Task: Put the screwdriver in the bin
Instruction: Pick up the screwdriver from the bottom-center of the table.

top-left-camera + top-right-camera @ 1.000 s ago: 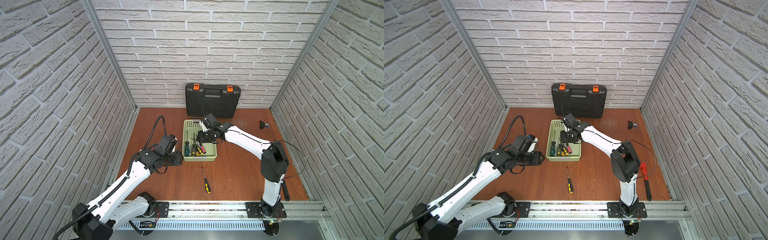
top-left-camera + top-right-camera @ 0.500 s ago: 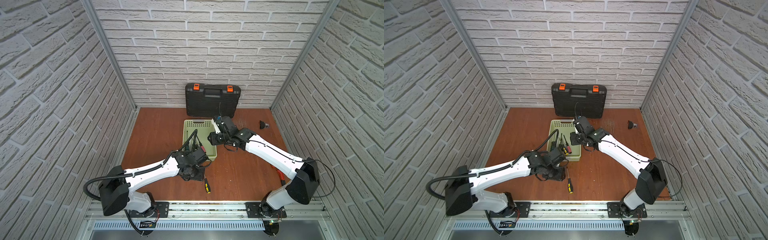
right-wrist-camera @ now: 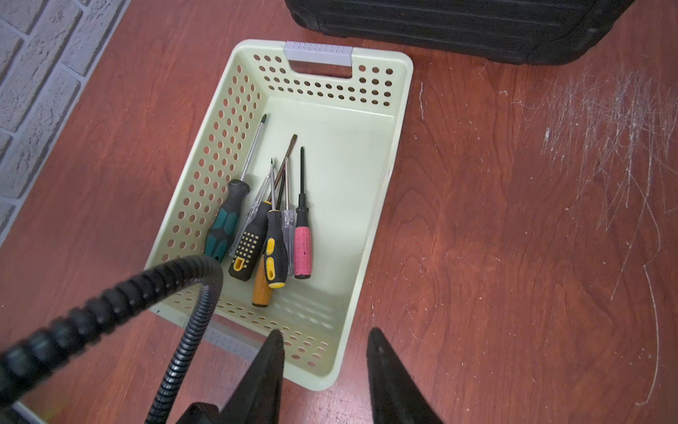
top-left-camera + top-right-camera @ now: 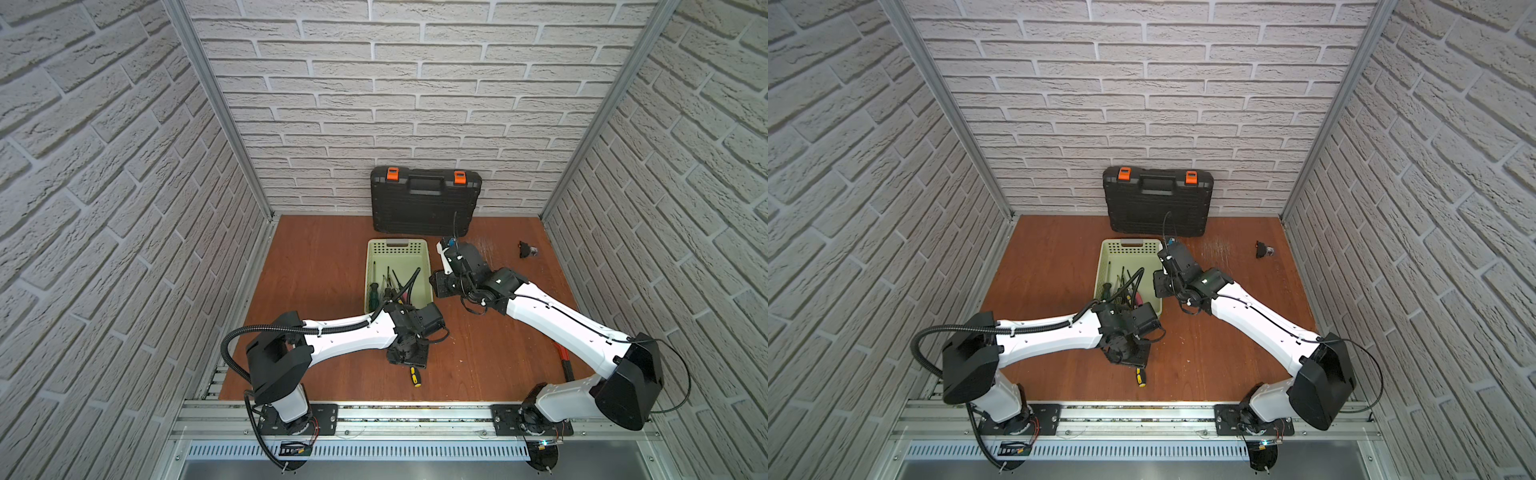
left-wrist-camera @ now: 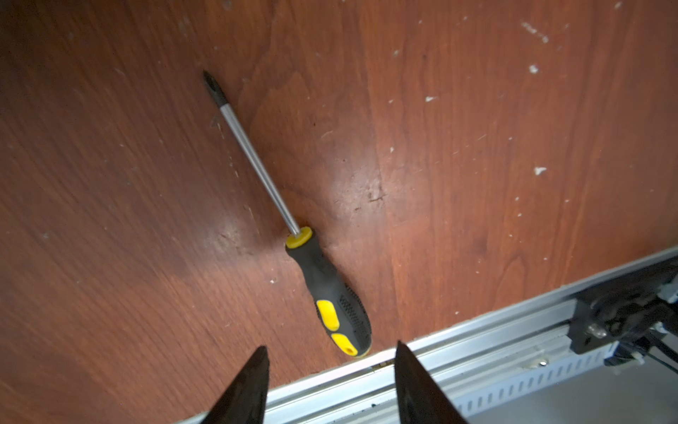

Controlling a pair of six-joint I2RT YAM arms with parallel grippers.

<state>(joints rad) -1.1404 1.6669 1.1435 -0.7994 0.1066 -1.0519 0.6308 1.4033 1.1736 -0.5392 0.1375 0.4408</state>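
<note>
On table, screwdriver flat, tip toward bin; left fingers, right fingers spread.

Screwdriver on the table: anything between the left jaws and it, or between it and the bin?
Nothing visible between the open left jaws and the screwdriver. Toward the bin, the left arm's cable arches over its near end and the right jaws hover by a corner.
</note>
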